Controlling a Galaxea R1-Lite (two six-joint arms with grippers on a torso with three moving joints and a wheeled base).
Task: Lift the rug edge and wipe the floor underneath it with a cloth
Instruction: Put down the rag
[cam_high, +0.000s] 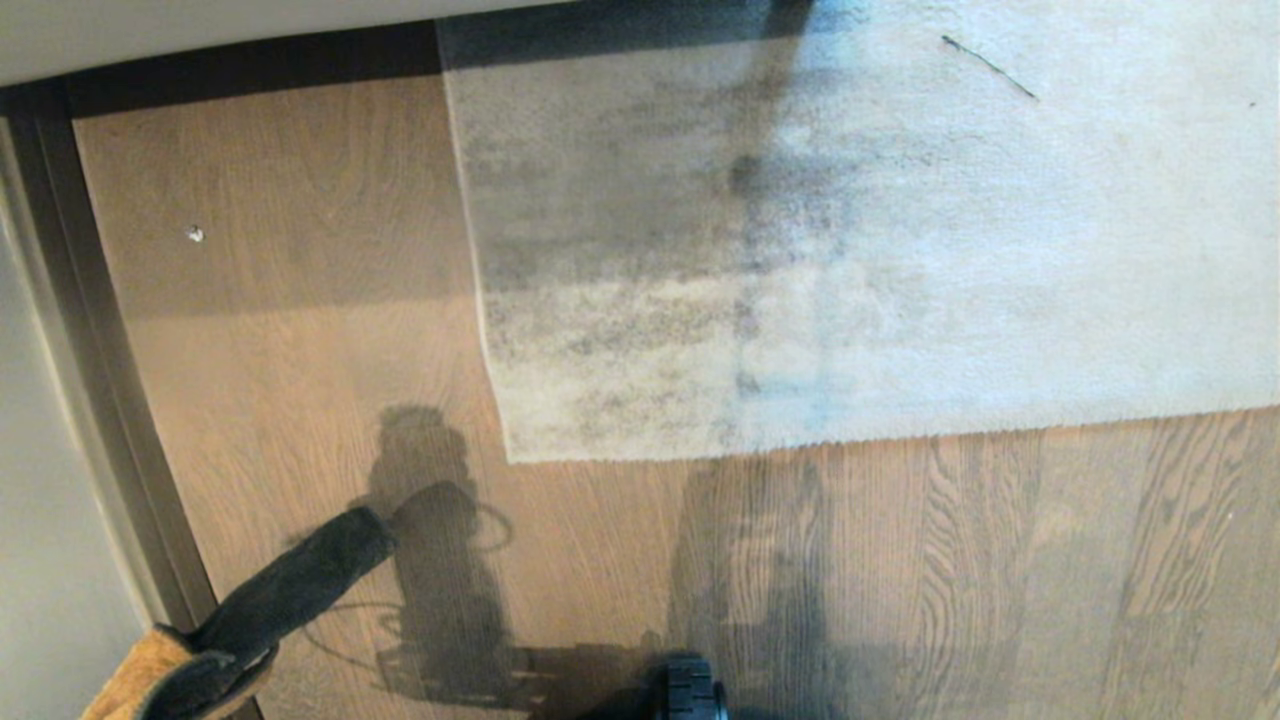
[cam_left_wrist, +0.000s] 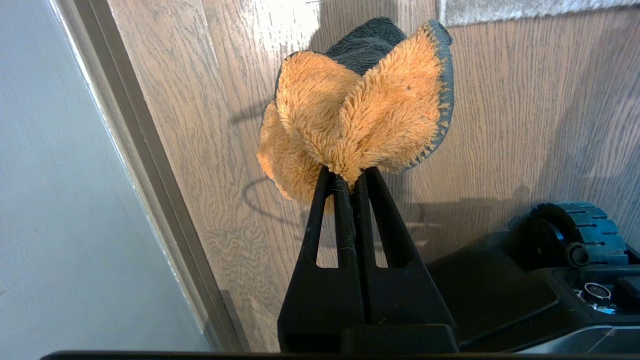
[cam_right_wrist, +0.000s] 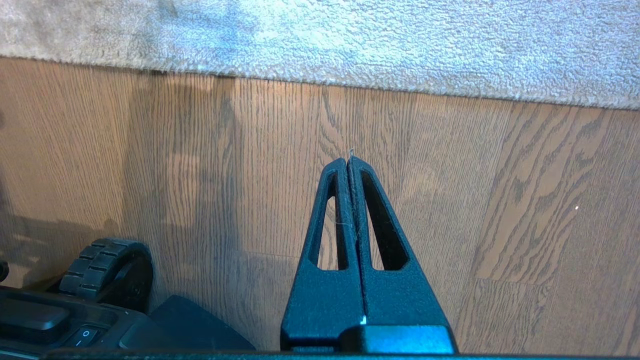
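the left gripper (cam_left_wrist: 350, 177), its two black tapered fingers (cam_left_wrist: 320, 215) pressed together, pinches the small mustard-orange fluffy cloth with dark trim and dark reverse side (cam_left_wrist: 350, 115) at a gathered fold, so the cloth fans out beyond the tips, clear of the brown wood-grain plank floor (cam_left_wrist: 525, 125) below. in the head view the same cloth (cam_high: 250, 620) shows at the lower left, mostly its dark side, near the dark skirting strip (cam_high: 90, 350) along the pale wall (cam_high: 40, 560).

the right gripper (cam_right_wrist: 349, 161) is closed on nothing — its black fingers (cam_right_wrist: 327, 215) meet at the tips and hang over bare floor (cam_right_wrist: 500, 200), a little short of the straight rug edge (cam_right_wrist: 320, 80).

the large grey mottled short-pile rug (cam_high: 850, 250) lies flat, its square corner (cam_high: 512, 458) on the floor (cam_high: 300, 250), well apart from the cloth. a black ribbed wheel of the robot's base (cam_high: 692, 690) sits at the bottom of the head view.
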